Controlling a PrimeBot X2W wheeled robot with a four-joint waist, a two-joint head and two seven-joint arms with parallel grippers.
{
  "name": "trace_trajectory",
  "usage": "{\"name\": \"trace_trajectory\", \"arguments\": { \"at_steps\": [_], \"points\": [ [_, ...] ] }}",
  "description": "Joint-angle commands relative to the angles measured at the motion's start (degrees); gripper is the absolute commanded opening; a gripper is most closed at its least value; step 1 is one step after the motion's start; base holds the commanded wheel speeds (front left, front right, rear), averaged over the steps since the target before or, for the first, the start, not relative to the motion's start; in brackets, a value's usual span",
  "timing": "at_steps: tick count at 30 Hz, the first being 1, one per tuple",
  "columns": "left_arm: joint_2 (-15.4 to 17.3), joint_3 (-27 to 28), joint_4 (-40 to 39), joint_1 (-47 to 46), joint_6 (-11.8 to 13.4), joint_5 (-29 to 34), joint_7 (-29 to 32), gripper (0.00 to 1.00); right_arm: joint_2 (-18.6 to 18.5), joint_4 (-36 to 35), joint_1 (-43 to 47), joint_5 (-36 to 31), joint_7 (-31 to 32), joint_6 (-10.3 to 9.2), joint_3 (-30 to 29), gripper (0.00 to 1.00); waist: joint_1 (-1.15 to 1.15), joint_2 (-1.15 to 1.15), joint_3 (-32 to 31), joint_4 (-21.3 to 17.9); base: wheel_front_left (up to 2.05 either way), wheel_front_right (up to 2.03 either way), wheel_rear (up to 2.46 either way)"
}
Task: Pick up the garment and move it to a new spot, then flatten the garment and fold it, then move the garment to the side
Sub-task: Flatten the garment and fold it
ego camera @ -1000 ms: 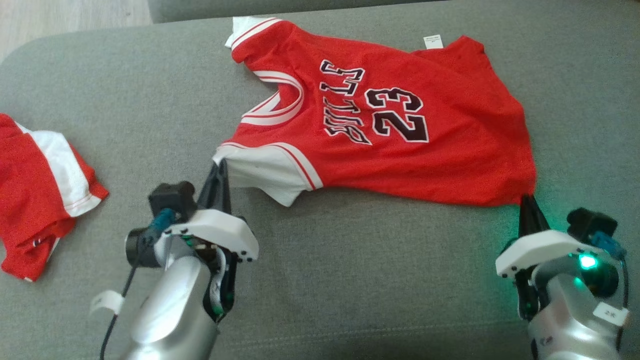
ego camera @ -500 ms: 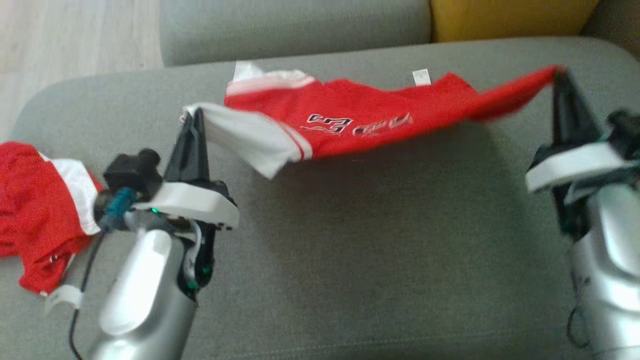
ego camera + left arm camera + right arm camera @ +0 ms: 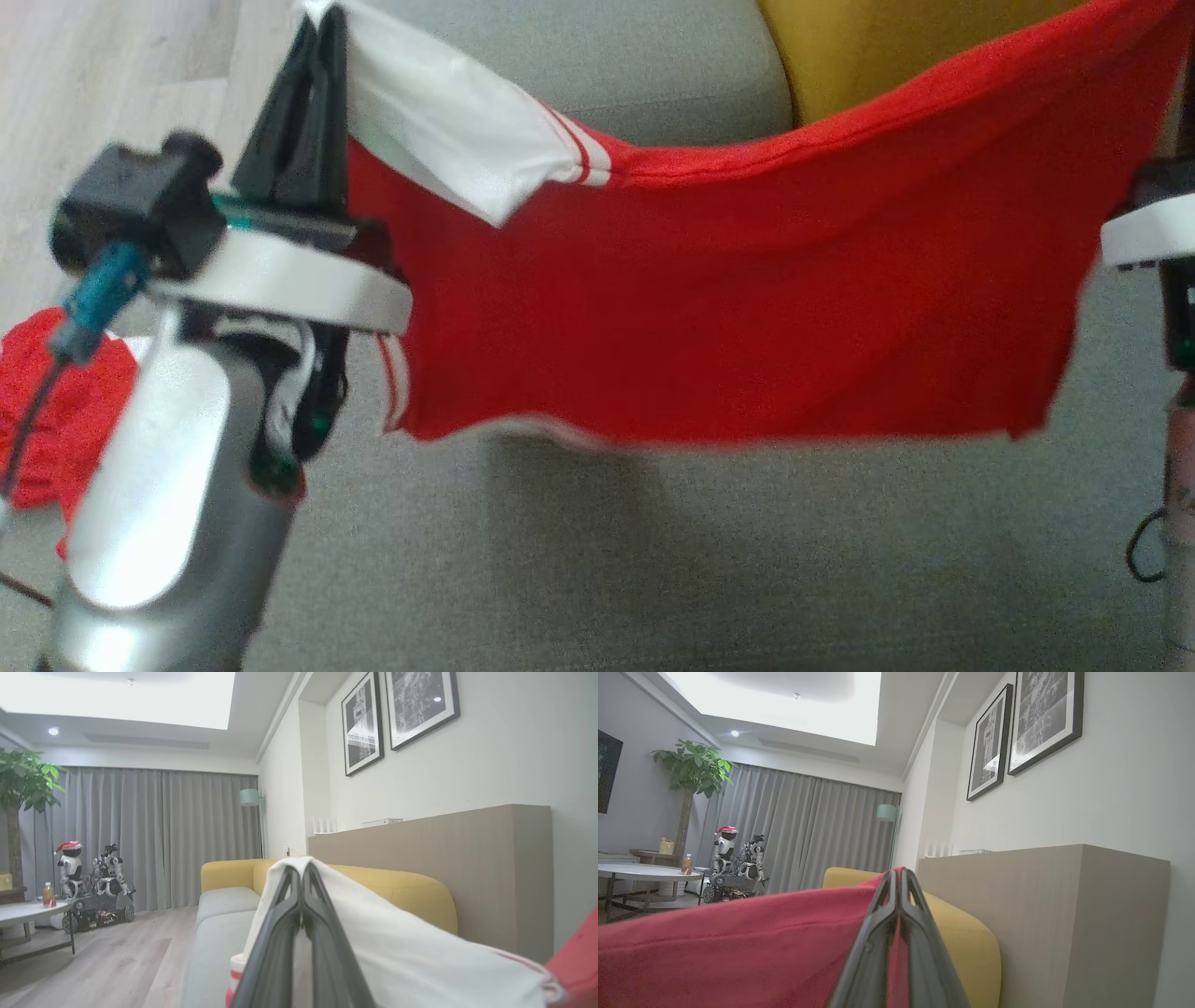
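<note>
- Carrying the garment (image 3: 728, 327) to its new spot is the step in hand, by my reading. You have it lifted off the grey sofa seat (image 3: 653, 560), hung like a sheet between both arms.
- Left gripper (image 3: 302, 871): fingers pressed together, clamped on the white panel at one upper corner.
- Right gripper (image 3: 896, 873): fingers pressed together, pinching red cloth at the opposite upper corner.
- The top edge sags mid-span. The bottom hem hangs free above the seat.
- A second red-and-white cloth (image 3: 37, 411) lies on the seat beside your left arm, and a yellow cushion (image 3: 840, 56) sits behind.
- Next, likely: choose bare seat well apart from that other cloth, lower the hem first, then draw both corners back so the garment lies flat.
- Hold both pinches level, because a slack corner would probably bunch.
</note>
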Motion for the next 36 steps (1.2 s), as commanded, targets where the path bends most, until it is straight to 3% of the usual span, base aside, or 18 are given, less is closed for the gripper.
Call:
{"name": "trace_trajectory", "arguments": {
  "at_steps": [1, 7, 12, 17, 23, 29, 36],
  "points": [
    [2.7, 2.1, -2.5, -7.0, -0.6, 1.2, 1.9, 0.0, -0.7, -2.8, -2.4, -0.4, 1.8, -0.04, 1.3, 0.0, 0.0, 0.0, 0.7, -0.1, 0.0, 0.0, 0.0],
    [3.9, 1.8, 1.6, -15.3, -2.8, 0.7, 7.0, 0.0, -2.3, -1.1, -8.7, 1.2, 4.9, -0.04, 4.1, 0.0, 0.0, 0.0, 4.3, -0.6, 0.0, 0.0, 0.0],
    [4.3, 1.9, 10.3, -29.5, -5.0, 1.7, 9.3, 0.0, -4.2, 5.9, -22.2, 3.6, 5.4, -0.04, 6.8, 0.0, 0.0, 0.0, 14.0, -1.1, 0.0, 0.0, 0.0],
    [3.3, 2.2, 22.1, -45.2, -5.6, 3.9, 6.6, 0.0, -5.2, 17.4, -38.0, 4.6, 1.2, -0.04, 9.6, 0.0, 0.0, 0.0, 22.1, -0.7, 0.0, 0.0, 0.0],
    [1.3, 3.2, 34.1, -58.7, -4.7, 5.1, -0.9, 0.0, -5.4, 31.3, -50.4, 3.6, -7.0, -0.04, 11.7, 0.0, 0.0, 0.0, 26.8, 0.9, 0.0, 0.0, 0.0],
    [-0.9, 1.7, 42.7, -60.4, -6.3, 4.9, -6.1, 0.0, -5.2, 41.4, -52.7, 3.1, -13.8, -0.04, 11.9, 0.0, 0.0, 0.0, 28.4, 3.0, 0.0, 0.0, 0.0],
    [-2.4, -1.1, 48.5, -49.9, -7.9, 4.5, -10.1, 0.0, -5.6, 50.7, -43.4, 4.5, -15.6, -0.04, 16.9, 0.0, 0.0, 0.0, 26.9, 4.8, 0.0, 0.0, 0.0]
  ]
}}
